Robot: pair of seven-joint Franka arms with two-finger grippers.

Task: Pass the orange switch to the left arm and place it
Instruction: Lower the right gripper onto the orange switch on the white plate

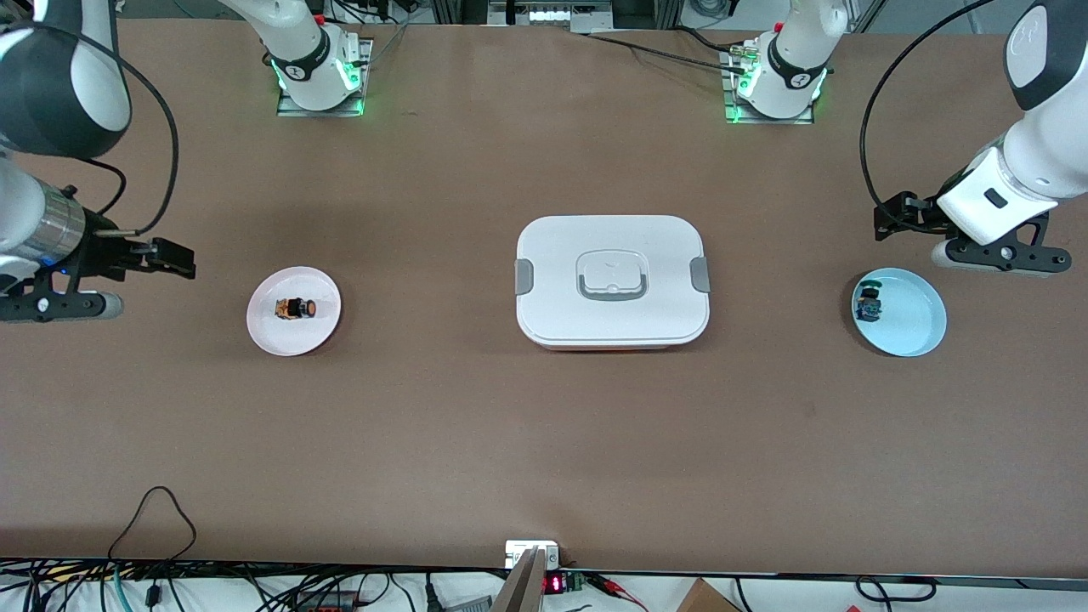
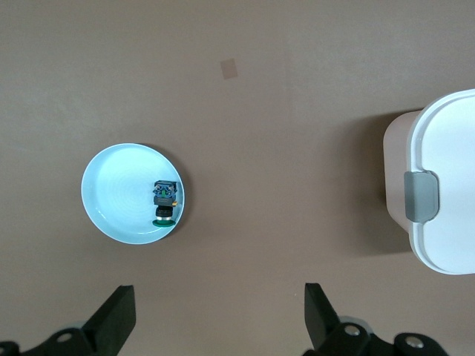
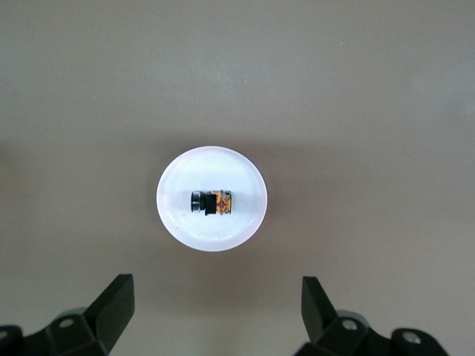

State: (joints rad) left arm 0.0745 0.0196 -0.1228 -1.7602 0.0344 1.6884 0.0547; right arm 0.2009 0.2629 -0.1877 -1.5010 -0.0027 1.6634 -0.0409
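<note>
— Where's the orange switch (image 1: 297, 308)?
— On its side in the pink plate (image 1: 265, 333), toward the right arm's end; the box (image 1: 612, 319) sits mid-table.
— The grippers?
— Right gripper (image 3: 215, 311) hangs spread above that plate. Left gripper (image 2: 219, 319), fingers apart, hovers by the blue plate (image 1: 914, 327).

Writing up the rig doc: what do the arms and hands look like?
Both arms are white jointed links with dark grey joints, round white bases lit green on metal plates, and black cables looping off the wrists. The right arm has a silver metal wrist ring. The right hand and left hand are black, each with two flat angular fingers.
</note>
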